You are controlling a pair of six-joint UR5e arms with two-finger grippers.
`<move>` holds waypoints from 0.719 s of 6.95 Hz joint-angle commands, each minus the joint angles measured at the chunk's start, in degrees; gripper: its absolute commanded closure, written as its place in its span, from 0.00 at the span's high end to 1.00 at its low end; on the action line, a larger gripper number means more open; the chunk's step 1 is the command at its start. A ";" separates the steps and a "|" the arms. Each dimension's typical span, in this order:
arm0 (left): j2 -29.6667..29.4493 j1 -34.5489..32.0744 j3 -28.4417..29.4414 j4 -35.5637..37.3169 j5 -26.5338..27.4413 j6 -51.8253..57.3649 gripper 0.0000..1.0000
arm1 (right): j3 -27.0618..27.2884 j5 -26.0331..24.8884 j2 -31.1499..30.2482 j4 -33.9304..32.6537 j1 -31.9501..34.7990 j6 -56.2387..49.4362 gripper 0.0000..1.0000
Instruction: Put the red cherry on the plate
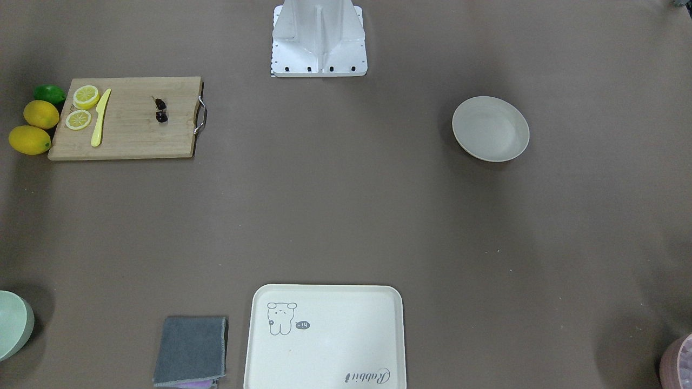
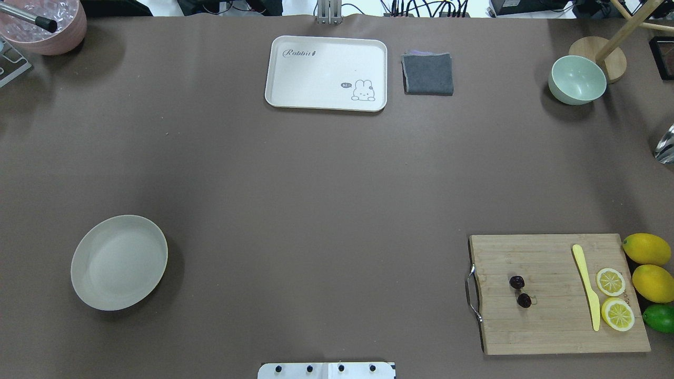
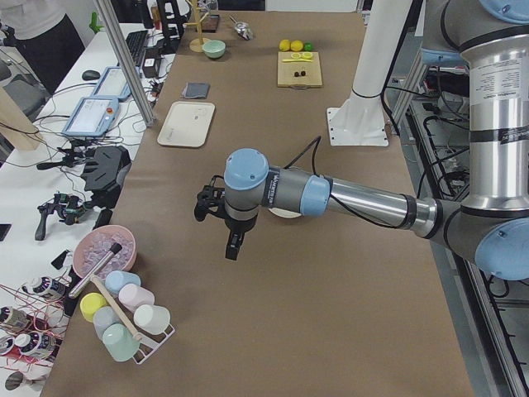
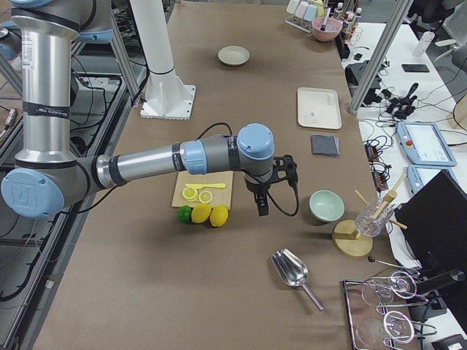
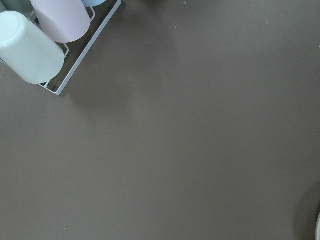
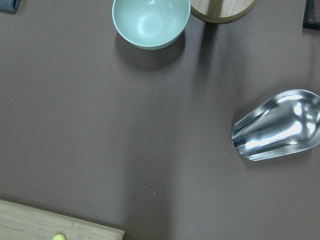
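Observation:
The red cherry (image 2: 520, 291), a dark pair on a thin stem, lies on the wooden cutting board (image 2: 553, 316) near its handle end, also seen as the cherry (image 1: 160, 109). The off-white plate (image 2: 119, 262) sits empty on the opposite side of the table, plate (image 1: 490, 128). Only the side views show the grippers. My left gripper (image 3: 232, 246) hangs above the table beside the plate, and I cannot tell whether it is open or closed. My right gripper (image 4: 261, 205) hangs over the table just past the lemons, away from the cherry, and I cannot tell whether it is open or closed either.
On the board lie a yellow knife (image 2: 587, 287) and two lemon slices (image 2: 611, 281); two lemons (image 2: 646, 249) and a lime (image 2: 659, 318) sit beside it. Along the far edge are a cream tray (image 2: 326, 102), grey cloth (image 2: 427, 73) and green bowl (image 2: 576, 79). A metal scoop (image 6: 277, 125) lies nearby.

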 commanded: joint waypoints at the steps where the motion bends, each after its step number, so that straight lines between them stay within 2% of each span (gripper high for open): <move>1: 0.34 -0.05 -0.28 0.04 -0.02 0.00 0.98 | 0.44 -0.21 -0.13 0.01 0.16 -0.01 0.99; 5: 2.97 -0.75 -0.27 -0.40 -0.10 0.09 0.98 | 2.37 -0.21 -0.22 -0.08 0.42 1.21 0.99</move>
